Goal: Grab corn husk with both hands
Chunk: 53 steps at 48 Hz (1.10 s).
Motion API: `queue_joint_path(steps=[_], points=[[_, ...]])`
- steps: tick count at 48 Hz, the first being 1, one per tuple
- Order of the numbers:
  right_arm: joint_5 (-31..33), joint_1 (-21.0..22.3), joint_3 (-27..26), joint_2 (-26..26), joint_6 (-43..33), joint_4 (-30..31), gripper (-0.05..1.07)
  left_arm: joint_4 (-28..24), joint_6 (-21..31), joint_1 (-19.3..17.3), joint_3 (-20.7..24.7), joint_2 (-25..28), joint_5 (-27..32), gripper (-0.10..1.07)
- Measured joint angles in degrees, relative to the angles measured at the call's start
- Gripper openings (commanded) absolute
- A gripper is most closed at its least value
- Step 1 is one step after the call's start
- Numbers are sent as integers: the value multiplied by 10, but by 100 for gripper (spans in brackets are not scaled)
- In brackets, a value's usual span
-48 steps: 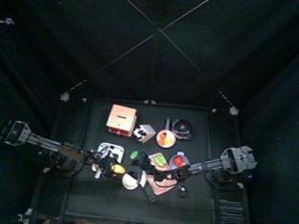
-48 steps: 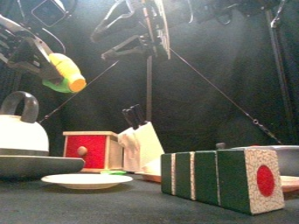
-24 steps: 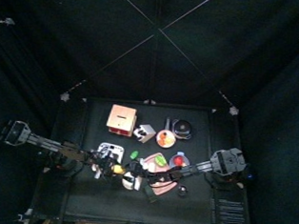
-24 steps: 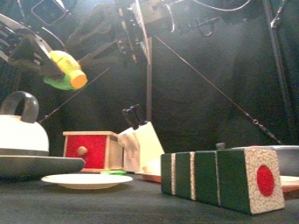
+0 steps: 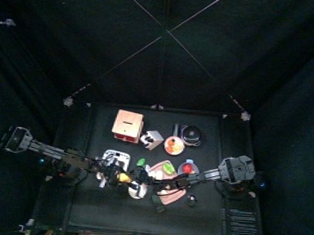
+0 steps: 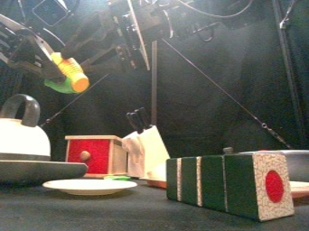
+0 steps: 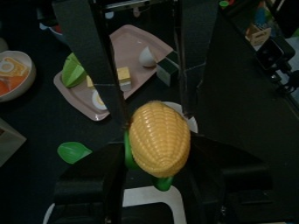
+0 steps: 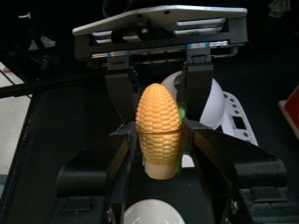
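Lab test pen — black curtains enclosing a small table.

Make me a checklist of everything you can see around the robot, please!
Surface: small black table, crowded.
Job's things: yellow plastic corn cob with green husk, held aloft.
Clutter: white kettle, red wooden box, white plate, green-and-red striped block.
Grippers: left gripper open around the corn; right gripper also open, fingers either side of the cob.
Cables: black cords hang overhead.
Surroundings: black curtains.
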<state>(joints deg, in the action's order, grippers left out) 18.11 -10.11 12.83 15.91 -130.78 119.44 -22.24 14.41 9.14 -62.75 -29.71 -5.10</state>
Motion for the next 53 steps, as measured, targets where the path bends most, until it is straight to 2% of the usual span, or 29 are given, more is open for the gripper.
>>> queue_joint_path(steps=[15, 26, 53], points=[[-4, -1, -1, 1, 0, -1, 96, 0, 0, -4, 0, 0, 0, 77], [-4, 3, 0, 1, 0, -27, 96, 0, 0, -4, 0, 1, 0, 77], [12, 4, 8, 1, -1, -35, 97, 0, -3, -4, 0, 0, -1, 77]])
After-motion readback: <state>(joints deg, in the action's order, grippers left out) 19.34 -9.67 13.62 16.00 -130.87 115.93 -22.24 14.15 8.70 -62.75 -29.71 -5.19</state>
